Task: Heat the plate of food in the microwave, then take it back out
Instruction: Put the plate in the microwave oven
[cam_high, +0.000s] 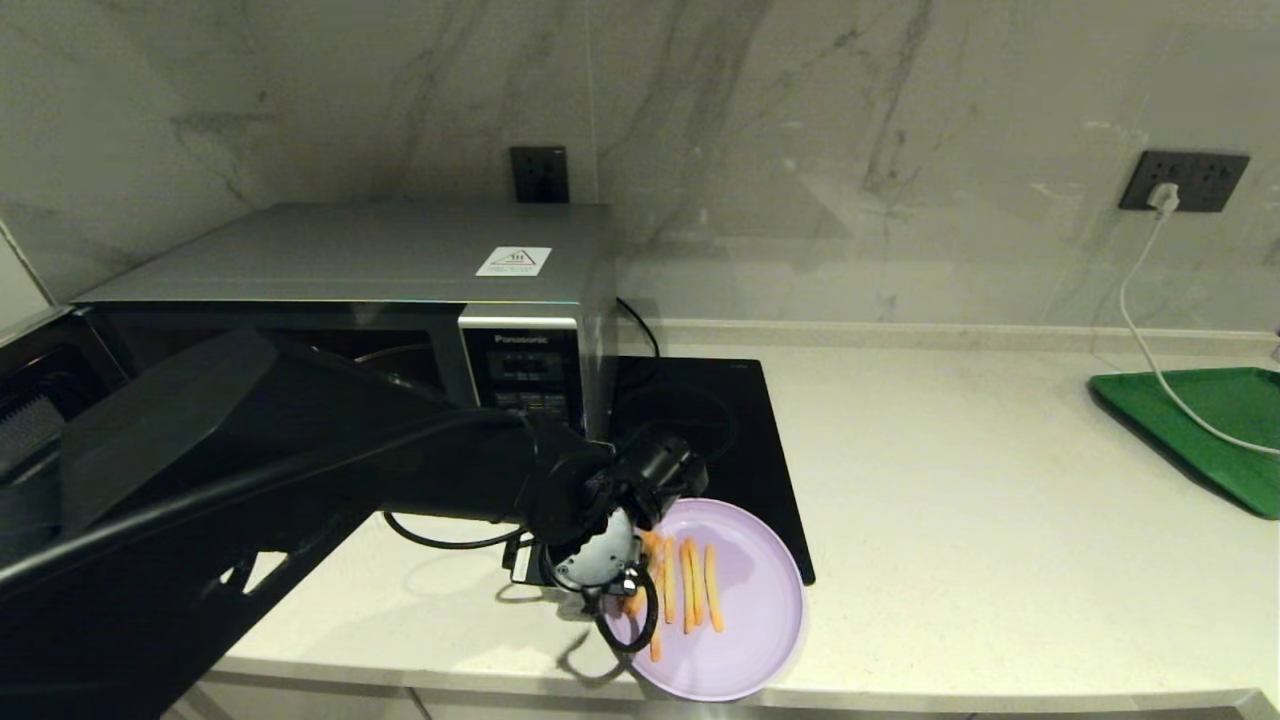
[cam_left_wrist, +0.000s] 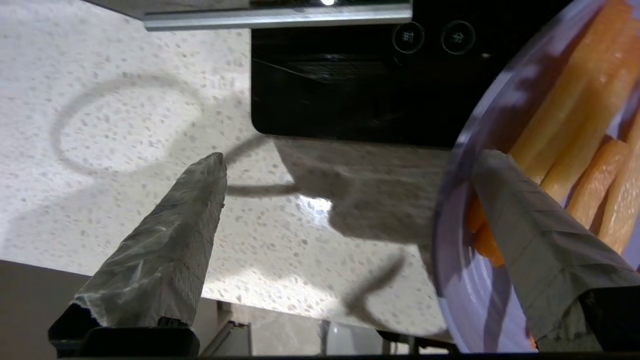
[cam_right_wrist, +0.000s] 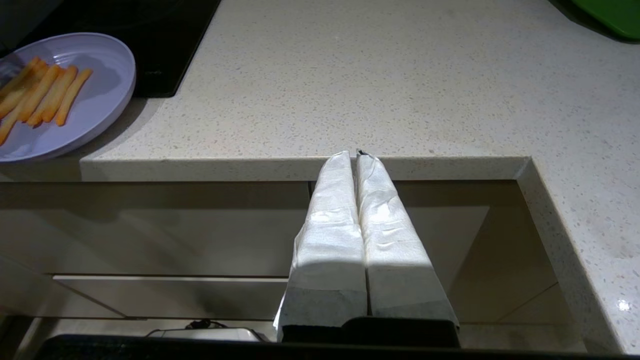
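The pale lilac plate of food (cam_high: 750, 600) lies at the counter's front edge, its far side overlapping the cooktop, with thin orange fries (cam_high: 690, 585) on it. My left gripper (cam_high: 615, 590) is at the plate's left rim and open. In the left wrist view the gripper (cam_left_wrist: 352, 157) straddles that rim: one finger (cam_left_wrist: 530, 240) is over the plate (cam_left_wrist: 465, 300) and fries (cam_left_wrist: 575, 125), the other (cam_left_wrist: 170, 240) over bare counter. The silver microwave (cam_high: 400, 270) stands at the back left, its front largely hidden by my left arm. My right gripper (cam_right_wrist: 356, 154) is shut, empty, below the counter's front edge.
A black induction cooktop (cam_high: 730, 430) lies beside the microwave. A green tray (cam_high: 1200, 430) sits at the far right, with a white cable (cam_high: 1140, 320) running across it from a wall socket. The right wrist view shows the plate (cam_right_wrist: 95, 100) overhanging the counter's front edge (cam_right_wrist: 300, 167).
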